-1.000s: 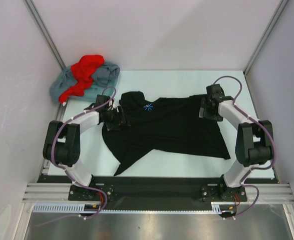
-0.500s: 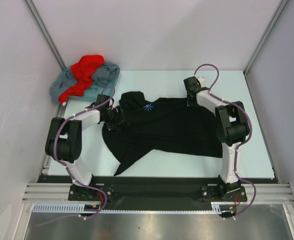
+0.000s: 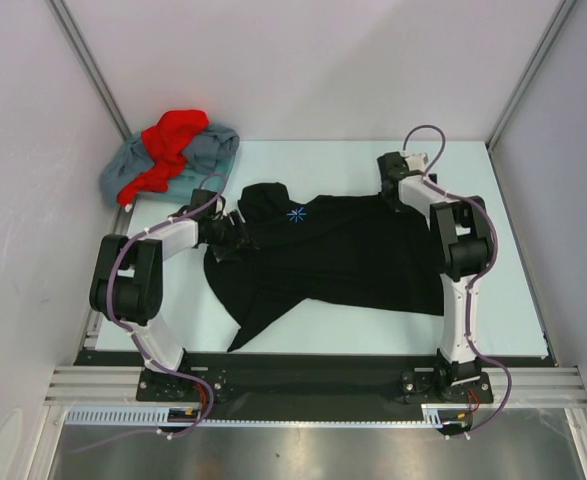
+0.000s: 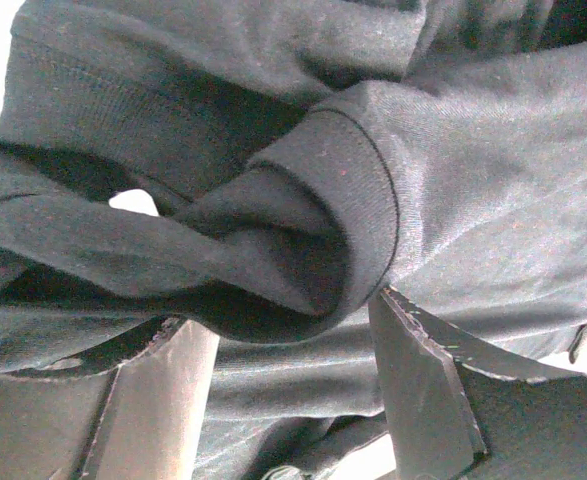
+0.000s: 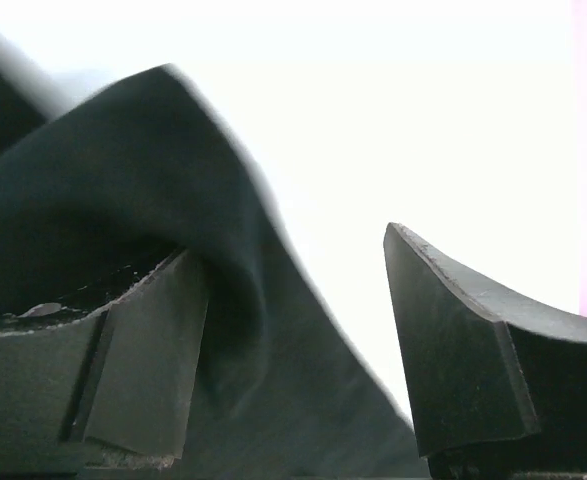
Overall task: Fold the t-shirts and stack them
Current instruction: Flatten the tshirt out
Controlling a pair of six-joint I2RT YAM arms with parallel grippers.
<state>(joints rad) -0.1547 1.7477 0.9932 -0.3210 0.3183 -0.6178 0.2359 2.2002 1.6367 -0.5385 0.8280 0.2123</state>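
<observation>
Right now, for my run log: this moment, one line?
black t-shirt unfolded | left gripper open, cloth between | right gripper open at its edge

Lab cell: white panels (image 3: 323, 70), aluminium frame (image 3: 91, 70)

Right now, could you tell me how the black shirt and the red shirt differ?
The black shirt lies spread on the table's middle; the red shirt is bunched on a grey shirt in the far left corner. The left gripper and right gripper are at the black shirt, not the red shirt. Neither is folded.
</observation>
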